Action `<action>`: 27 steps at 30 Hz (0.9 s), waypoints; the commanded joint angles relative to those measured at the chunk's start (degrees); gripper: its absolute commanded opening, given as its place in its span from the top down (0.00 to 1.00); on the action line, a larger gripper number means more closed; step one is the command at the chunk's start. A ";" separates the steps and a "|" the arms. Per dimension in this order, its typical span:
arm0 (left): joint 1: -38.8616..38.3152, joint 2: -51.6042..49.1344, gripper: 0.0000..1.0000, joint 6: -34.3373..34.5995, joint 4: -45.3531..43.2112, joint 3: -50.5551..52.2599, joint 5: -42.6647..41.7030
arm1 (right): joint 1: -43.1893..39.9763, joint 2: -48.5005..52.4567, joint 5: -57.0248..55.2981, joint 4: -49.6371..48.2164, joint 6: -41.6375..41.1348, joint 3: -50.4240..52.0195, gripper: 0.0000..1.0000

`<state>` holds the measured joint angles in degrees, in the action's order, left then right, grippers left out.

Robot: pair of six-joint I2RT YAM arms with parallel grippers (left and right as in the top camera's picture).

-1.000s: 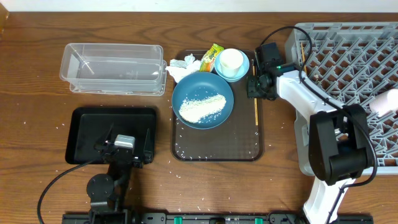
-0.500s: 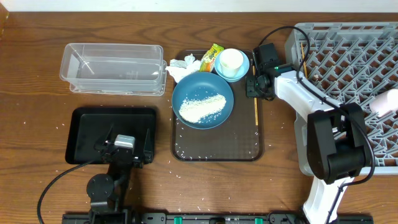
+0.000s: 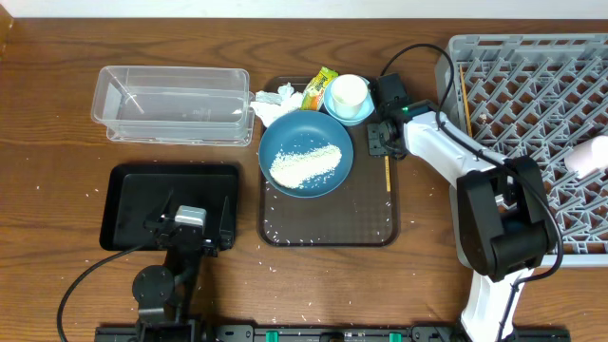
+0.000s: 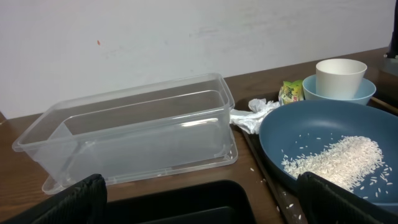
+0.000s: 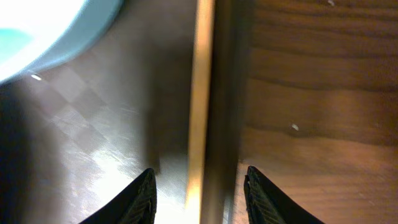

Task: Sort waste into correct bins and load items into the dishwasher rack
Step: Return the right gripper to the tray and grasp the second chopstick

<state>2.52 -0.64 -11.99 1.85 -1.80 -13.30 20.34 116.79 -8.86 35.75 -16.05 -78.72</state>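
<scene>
My right gripper (image 3: 380,139) hangs low over the right rim of the brown tray (image 3: 328,223). Its jaws are open and straddle a wooden chopstick (image 5: 200,93) without touching it. A light blue bowl (image 3: 349,104) holding a white cup (image 3: 349,91) stands just to its left. The dark blue plate (image 3: 306,155) carries a heap of rice (image 3: 304,163). Behind the plate lie a white tissue (image 3: 275,100) and a yellow-green wrapper (image 3: 316,88). My left gripper (image 3: 195,226) stays open over the black tray (image 3: 133,190), facing the clear tub (image 4: 130,134). A pink cup (image 3: 589,154) sits in the grey rack (image 3: 532,123).
A second chopstick (image 3: 463,85) stands in the rack's left side. Stray rice grains (image 3: 285,228) dot the brown tray and the wooden table near it. The right arm's cable loops over the rack's left corner.
My right gripper has shifted a little left along the tray's right rim. The brown tray and what stands on it have slid slightly left. The left arm is still.
</scene>
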 commanded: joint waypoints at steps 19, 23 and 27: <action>0.13 0.26 0.00 0.26 0.96 1.57 -0.17 | 0.37 0.66 2.67 0.37 -0.90 -3.85 0.60; 0.13 0.26 0.00 0.28 0.96 1.57 -0.17 | 0.37 2.54 2.97 -0.94 -1.18 -3.65 0.61; 0.13 0.26 0.00 0.26 0.96 1.57 -0.17 | 0.37 3.91 2.93 -1.29 -1.81 -3.65 0.61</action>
<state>2.52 -0.64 -11.99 1.85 -1.80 -13.32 20.29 119.35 -5.91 34.65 -16.32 -82.85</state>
